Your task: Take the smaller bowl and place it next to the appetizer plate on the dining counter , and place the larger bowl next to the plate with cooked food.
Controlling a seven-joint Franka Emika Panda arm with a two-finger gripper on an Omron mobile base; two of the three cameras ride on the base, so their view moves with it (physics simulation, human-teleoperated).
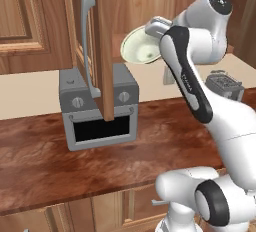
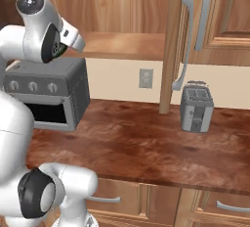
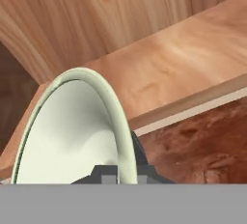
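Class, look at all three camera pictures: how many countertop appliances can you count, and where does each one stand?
2. A grey toaster oven stands on the wood-grain counter below the open cabinet door; a grey toaster stands further right, by the wall. The arm may hide others.

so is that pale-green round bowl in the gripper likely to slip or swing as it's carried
Possibly. The pale-green round bowl looks rigid and glossy, so likely slippery. The gripper pinches only its thin rim, and it hangs tilted on edge, so it may pivot if moved quickly.
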